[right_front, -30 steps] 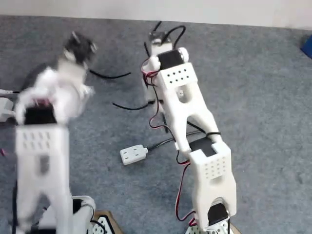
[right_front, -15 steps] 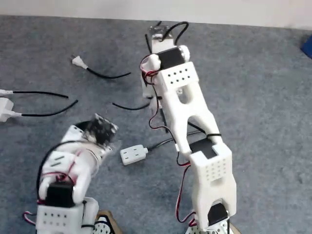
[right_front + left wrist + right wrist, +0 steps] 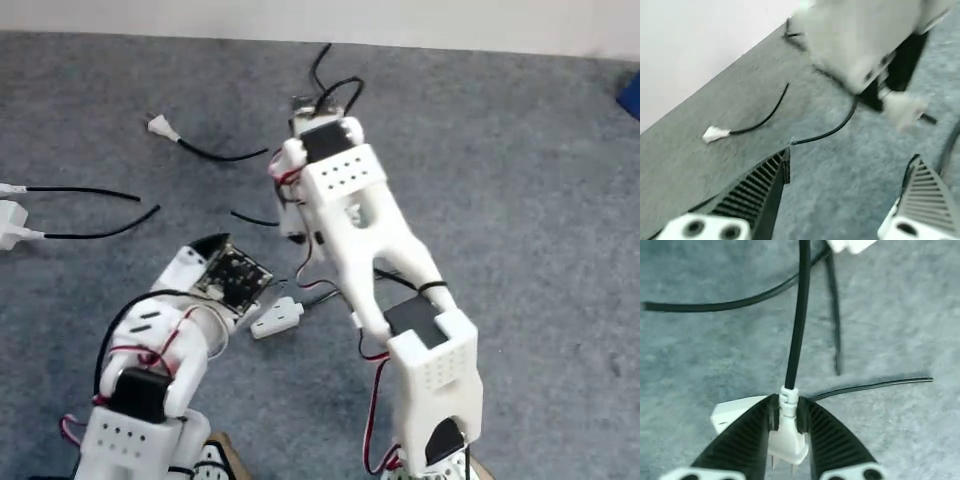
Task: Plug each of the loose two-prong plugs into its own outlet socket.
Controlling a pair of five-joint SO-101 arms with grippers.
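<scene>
The grey carpeted table [image 3: 520, 200] carries both arms. Nearest, the left hand [image 3: 850, 167] is spread wide with nothing between its fingers, just beside the white socket [image 3: 276, 318]. Past it, the right hand [image 3: 788, 410] is clamped on a white plug [image 3: 788, 442] with its prongs bare, its black cord [image 3: 799, 315] running out of the grip and a white block [image 3: 730, 415] just behind. Farther off a loose plug [image 3: 158, 125] lies on its cord, and a third plug [image 3: 10, 222] lies at the high view's left edge.
</scene>
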